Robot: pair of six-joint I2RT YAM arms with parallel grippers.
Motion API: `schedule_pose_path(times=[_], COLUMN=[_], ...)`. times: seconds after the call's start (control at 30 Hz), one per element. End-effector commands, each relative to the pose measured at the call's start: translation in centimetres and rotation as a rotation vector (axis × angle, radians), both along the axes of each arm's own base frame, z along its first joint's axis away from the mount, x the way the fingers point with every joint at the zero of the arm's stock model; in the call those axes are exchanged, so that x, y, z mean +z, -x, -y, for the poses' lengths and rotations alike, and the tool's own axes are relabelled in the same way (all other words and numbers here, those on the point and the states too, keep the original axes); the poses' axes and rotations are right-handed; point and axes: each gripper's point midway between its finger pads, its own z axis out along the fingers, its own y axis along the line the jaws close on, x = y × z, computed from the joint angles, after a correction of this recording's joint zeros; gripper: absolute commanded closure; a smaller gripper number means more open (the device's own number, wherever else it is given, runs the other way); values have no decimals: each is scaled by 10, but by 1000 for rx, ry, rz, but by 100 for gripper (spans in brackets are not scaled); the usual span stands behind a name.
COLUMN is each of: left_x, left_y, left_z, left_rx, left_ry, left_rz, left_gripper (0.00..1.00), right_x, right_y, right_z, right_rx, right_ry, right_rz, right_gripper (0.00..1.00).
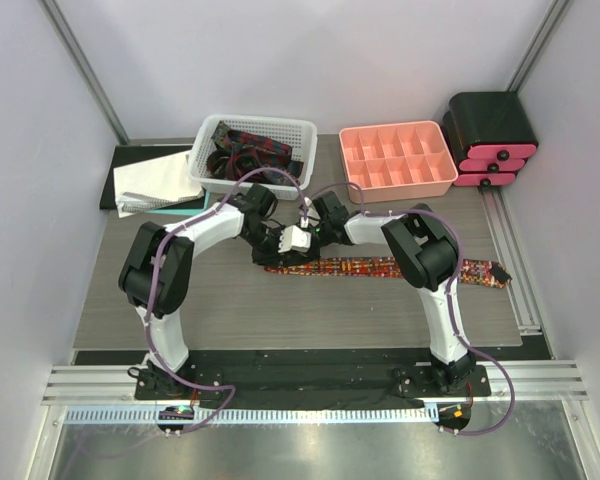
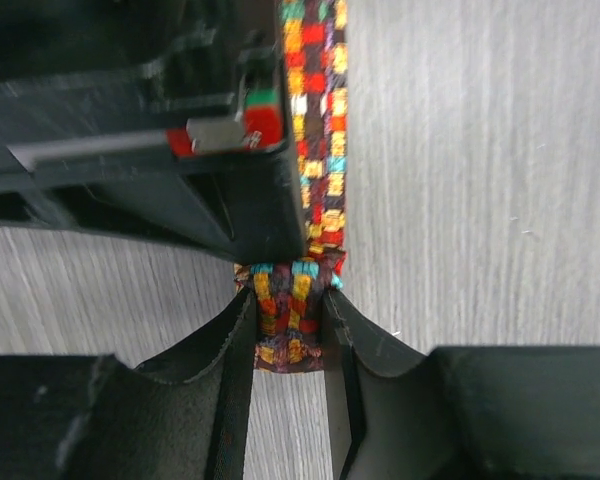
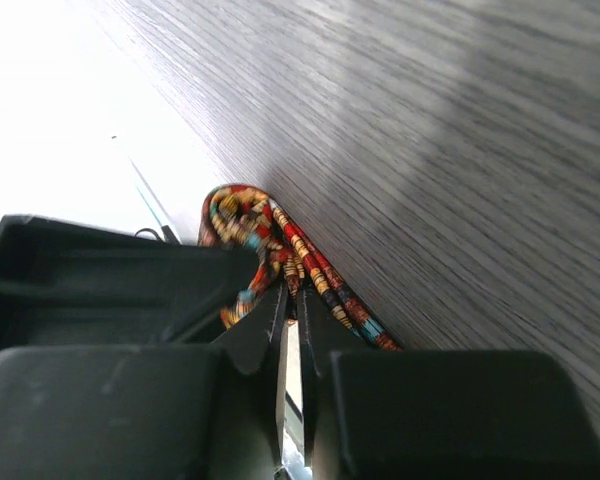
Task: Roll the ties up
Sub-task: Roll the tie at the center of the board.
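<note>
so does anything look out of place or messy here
Nothing damaged or spilled. The untidy spots: the spare ties lie tangled in the white basket, and a crumpled white sheet lies askew on a black mat at back left. The patterned tie on the table lies straight.

left gripper (image 2: 290,322) opening around a colorful checkered tie (image 2: 320,130), tie running straight up the grey woodgrain table (image 2: 480,200), other arm's chunky black body (image 2: 130,170) covering its left edge
</note>
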Motion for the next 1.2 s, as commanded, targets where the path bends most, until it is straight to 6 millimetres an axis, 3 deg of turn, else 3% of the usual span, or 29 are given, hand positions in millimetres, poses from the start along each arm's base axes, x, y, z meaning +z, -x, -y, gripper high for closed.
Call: schedule_pose_path(times=[0.0, 0.07, 0.3, 0.43, 0.63, 0.83, 1.03, 1.07, 1.1, 1.17], left_x=[-21, -28, -34, -34, -32, -31, -31, -31, -31, -30], left_y=[-4, -1, 1, 2, 2, 2, 2, 1, 2, 2], left_z=[-6, -12, -15, -14, -14, -15, -15, -14, -15, -17], left_rx=[34, 41, 42, 34, 35, 34, 36, 36, 38, 42], left_ry=[-81, -107, -120, -117, -112, -112, -113, -112, -114, -118], left_rz=[-13, -24, -28, -29, -26, -23, -22, -20, -22, -20], left_gripper=[68, 69, 69, 68, 64, 64, 64, 64, 64, 63], right_x=[6, 19, 37, 35, 34, 34, 14, 10, 10, 9], right_y=[0, 1, 4, 2, -12, -8, -3, -3, -2, -5], right_z=[6, 8, 22, 18, 7, -7, -6, -3, -3, 1], right_rx=[-31, -33, -40, -56, -89, -79, -55, -62, -60, -64], right_ry=[15, -5, -19, -29, -70, -92, -30, -11, -6, 1], right_rz=[12, 18, 25, 19, 26, 20, 15, 10, 14, 23], right_gripper=[86, 79, 72, 62, 59, 59, 61, 64, 74, 85])
